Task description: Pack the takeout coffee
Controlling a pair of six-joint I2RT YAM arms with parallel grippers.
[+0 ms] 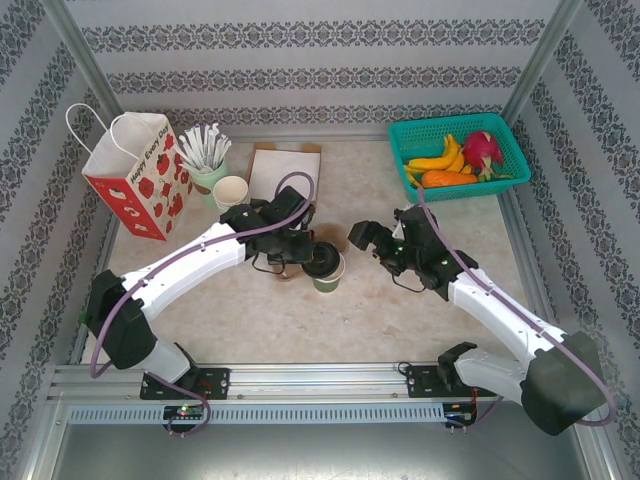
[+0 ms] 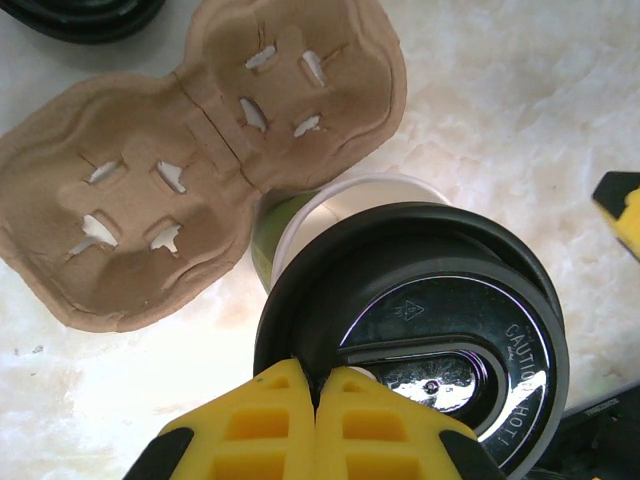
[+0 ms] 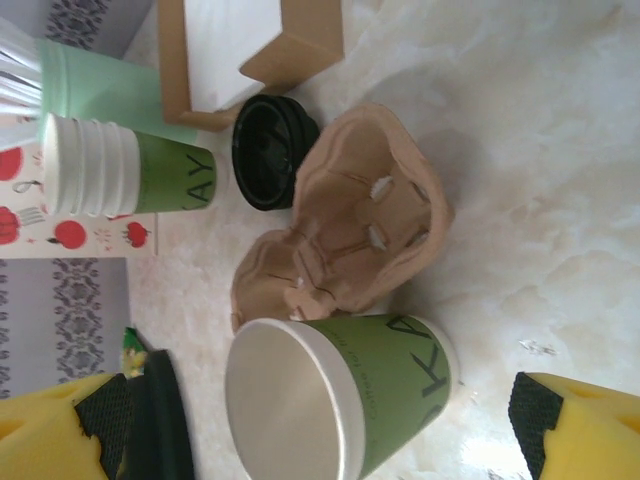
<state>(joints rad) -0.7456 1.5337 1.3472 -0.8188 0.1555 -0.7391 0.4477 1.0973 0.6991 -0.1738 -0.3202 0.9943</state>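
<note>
The takeout coffee is in two parts. Its green paper cup (image 1: 329, 277) stands open-topped mid-table, with its white rim (image 2: 330, 200) showing. Its black plastic lid (image 2: 440, 325) hangs over the cup, offset to one side and not seated. My left gripper (image 2: 318, 385) is shut on the lid's rim, and it sits just left of the cup (image 1: 300, 252). My right gripper (image 1: 365, 238) is open just right of the cup. In the right wrist view the cup (image 3: 345, 390) lies between its spread fingers (image 3: 315, 425) without touching them, and the lid (image 3: 165, 420) is edge-on at the left.
A brown pulp cup carrier (image 2: 200, 170) lies flat beside the cup. Behind it lie spare black lids (image 3: 270, 150) and a cardboard box (image 1: 285, 170). A stack of lidless cups (image 1: 230, 190), a green cup of white sticks (image 1: 205, 150) and a red strawberry bag (image 1: 135, 175) stand back left. A teal fruit basket (image 1: 515, 135) is back right.
</note>
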